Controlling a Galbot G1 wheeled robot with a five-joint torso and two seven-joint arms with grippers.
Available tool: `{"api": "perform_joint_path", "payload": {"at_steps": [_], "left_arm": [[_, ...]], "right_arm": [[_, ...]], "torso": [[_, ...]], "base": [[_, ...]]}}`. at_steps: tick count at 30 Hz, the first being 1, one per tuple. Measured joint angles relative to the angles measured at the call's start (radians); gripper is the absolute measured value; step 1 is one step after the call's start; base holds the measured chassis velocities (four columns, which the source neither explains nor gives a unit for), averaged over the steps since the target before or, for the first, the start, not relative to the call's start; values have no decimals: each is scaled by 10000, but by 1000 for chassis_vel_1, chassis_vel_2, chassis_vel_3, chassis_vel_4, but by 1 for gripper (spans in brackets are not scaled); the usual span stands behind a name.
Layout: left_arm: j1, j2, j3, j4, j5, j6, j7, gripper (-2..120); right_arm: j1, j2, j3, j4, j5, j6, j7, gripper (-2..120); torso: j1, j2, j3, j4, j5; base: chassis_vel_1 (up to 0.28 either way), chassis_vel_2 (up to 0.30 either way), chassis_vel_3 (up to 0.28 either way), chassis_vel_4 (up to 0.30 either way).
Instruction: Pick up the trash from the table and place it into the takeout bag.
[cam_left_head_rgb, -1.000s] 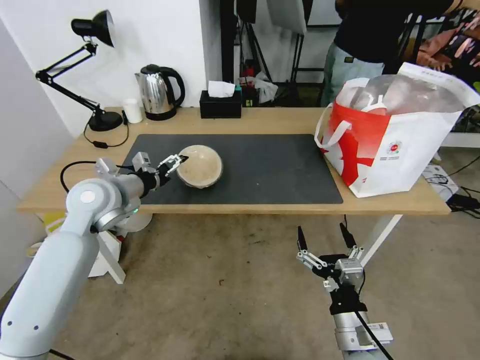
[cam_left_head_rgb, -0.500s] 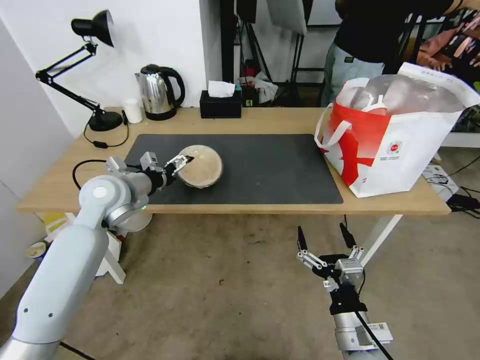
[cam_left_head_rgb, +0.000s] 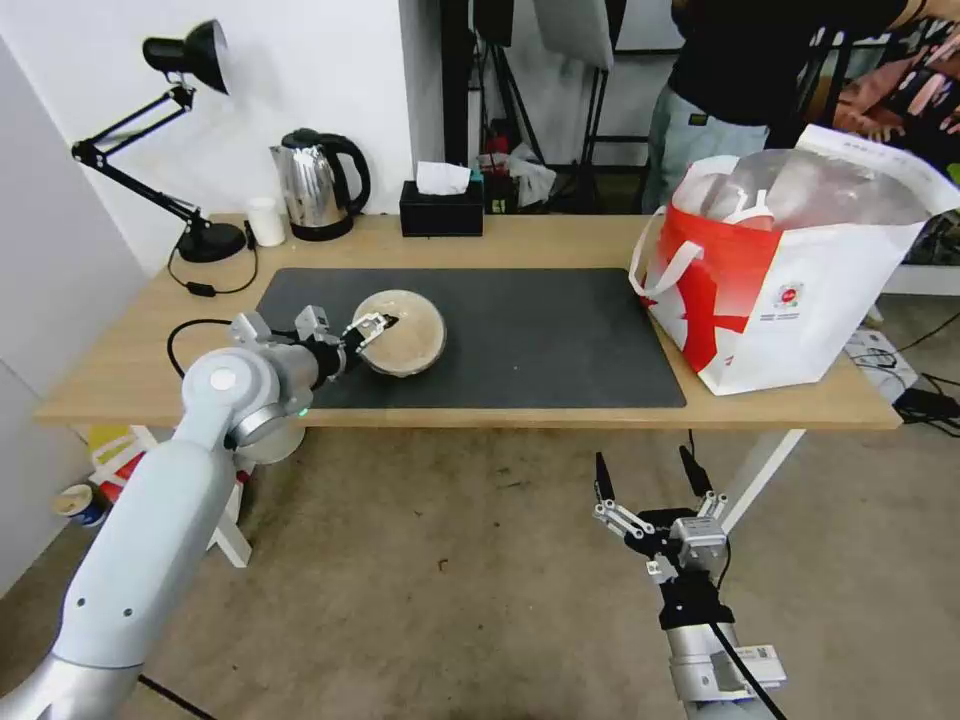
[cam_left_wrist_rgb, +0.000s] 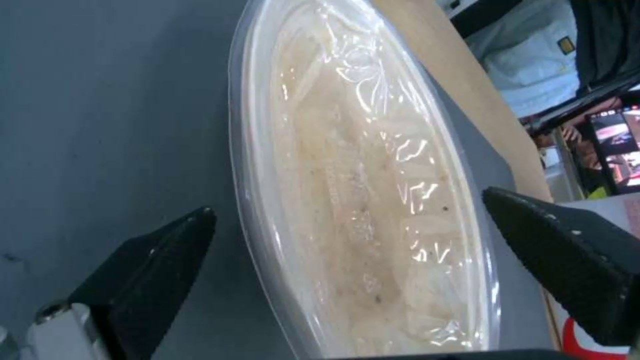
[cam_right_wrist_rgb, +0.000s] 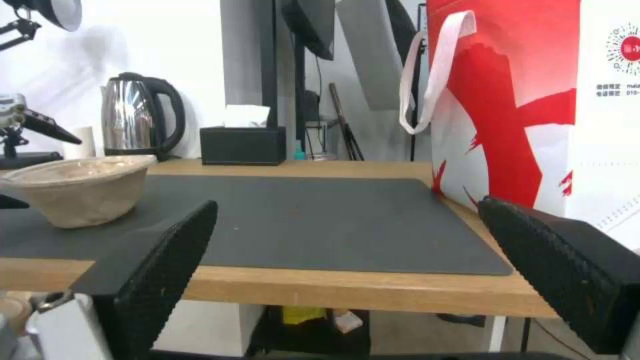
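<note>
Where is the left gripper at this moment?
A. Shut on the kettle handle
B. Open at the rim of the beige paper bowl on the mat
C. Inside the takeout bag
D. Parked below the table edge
B. The left gripper is open, one finger on each side of the beige paper bowl's rim, as the left wrist view shows.

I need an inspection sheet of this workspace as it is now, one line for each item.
Surface: light-wood table with dark grey mat.
Job's things: beige paper bowl on the mat; white-and-red takeout bag upright at the table's right end.
Clutter: steel kettle, black tissue box, black desk lamp, small white cup.
Grippers: left gripper at the bowl's rim, jaws open around it; right gripper in front of the table edge, open.
Cables: black lamp cable.
Surroundings: concrete floor.
</note>
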Motion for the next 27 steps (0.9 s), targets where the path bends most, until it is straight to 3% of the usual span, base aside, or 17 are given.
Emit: {"api": "perform_joint_path", "payload": {"at_steps": [27], "left_arm": [[-666,-512,695,1009,573,-7,287,100]], "right_arm": [[0,0,0,0,1,0,0,100]], "torso": [[0,-1,-3,2,5]], "base": [[0,0,0,0]]}}
